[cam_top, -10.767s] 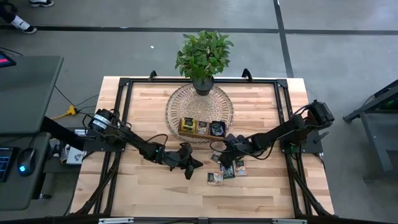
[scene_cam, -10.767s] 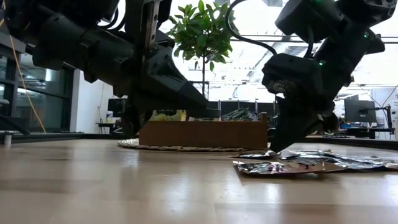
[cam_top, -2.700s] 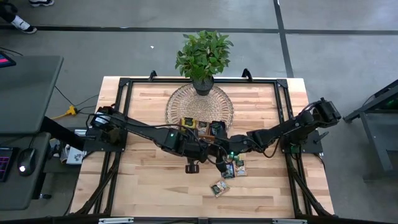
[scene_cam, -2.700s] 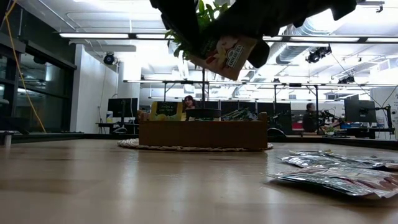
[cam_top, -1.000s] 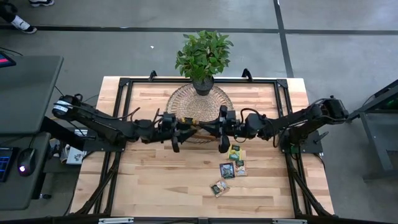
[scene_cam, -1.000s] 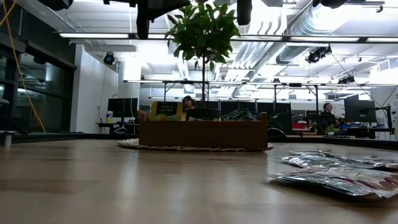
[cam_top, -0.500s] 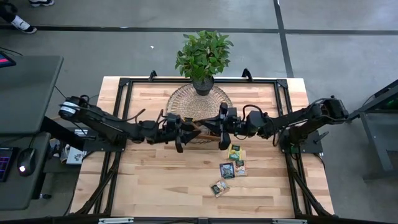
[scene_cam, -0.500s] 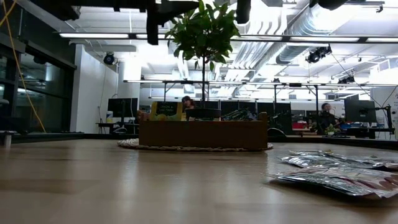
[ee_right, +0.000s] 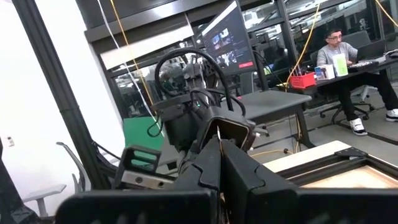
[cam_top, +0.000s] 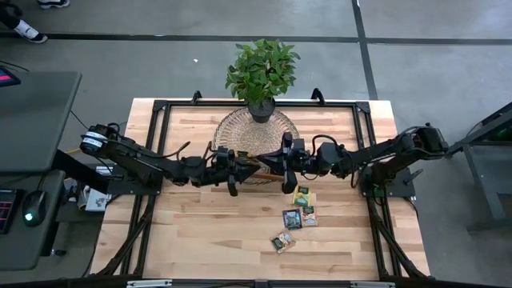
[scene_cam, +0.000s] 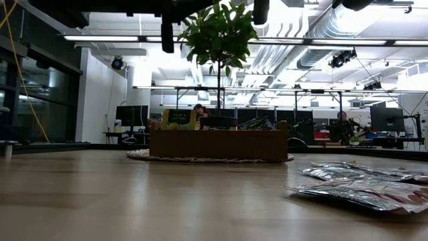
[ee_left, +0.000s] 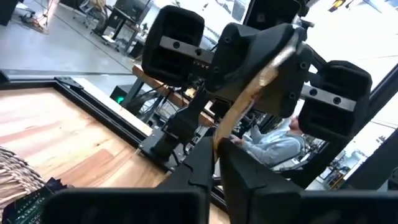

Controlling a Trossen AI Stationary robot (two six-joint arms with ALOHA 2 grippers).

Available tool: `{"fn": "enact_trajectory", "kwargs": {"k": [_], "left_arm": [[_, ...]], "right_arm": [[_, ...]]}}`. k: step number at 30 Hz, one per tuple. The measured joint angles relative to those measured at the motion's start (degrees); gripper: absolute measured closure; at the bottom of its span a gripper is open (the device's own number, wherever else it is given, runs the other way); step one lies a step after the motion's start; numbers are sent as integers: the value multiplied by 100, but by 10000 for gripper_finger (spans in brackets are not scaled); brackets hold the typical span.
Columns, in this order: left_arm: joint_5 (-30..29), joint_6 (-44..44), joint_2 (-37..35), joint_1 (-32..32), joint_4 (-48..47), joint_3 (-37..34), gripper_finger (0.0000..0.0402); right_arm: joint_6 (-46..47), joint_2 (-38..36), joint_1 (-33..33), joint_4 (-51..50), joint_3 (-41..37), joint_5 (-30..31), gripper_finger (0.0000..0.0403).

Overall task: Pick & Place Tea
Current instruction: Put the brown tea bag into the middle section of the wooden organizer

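Handover step, by the look of it. Your left gripper [cam_top: 242, 169] and right gripper [cam_top: 272, 164] are nose to nose right above the brown wooden three-compartment tray [scene_cam: 217, 145], well clear of its top edge.

Between them is one flat square tea sachet [ee_left: 249, 93]. It shows edge-on as a thin pale strip in the left wrist view. The right gripper's fingers look pinched almost shut on one end of it. The left gripper's own dark fingers [ee_left: 208, 163] look squeezed down to a sliver on the other end. So I'd say both have hold of the same sachet, nothing else.

The rest of the tea:
- A few sachets stand up out of the tray, including a yellow-green one [scene_cam: 177, 119] at one end.
- Four loose foil sachets [cam_top: 294, 217] lie flat on the table, near the tray on the side away from the potted green plant [cam_top: 262, 72].

Next move, as I read it: one gripper has to let go cleanly before the other moves, or you'll tear or twist the wrapper. Then lower the sachet edge-first into the matching compartment. I can't tell from up here which compartment sits directly under it, so line that up before you drop.
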Motion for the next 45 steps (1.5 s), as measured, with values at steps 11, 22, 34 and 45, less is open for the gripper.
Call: {"fn": "enact_trajectory", "kwargs": {"k": [11,22,34,45], "left_arm": [[18,27,0,0,28,0,398],[154,39,0,-2,-75,2,401],[457,10,0,-2,-356,2,401],[728,-175,-2,-2,-769,2,401]], "right_arm": [[8,2,7,5,0,-131,403],[127,2,-3,-4,0,-335,371],[428,-84,-348,-95,2,-1149,244],[459,-933,-1060,-4709,1398,-2805,227]]}}
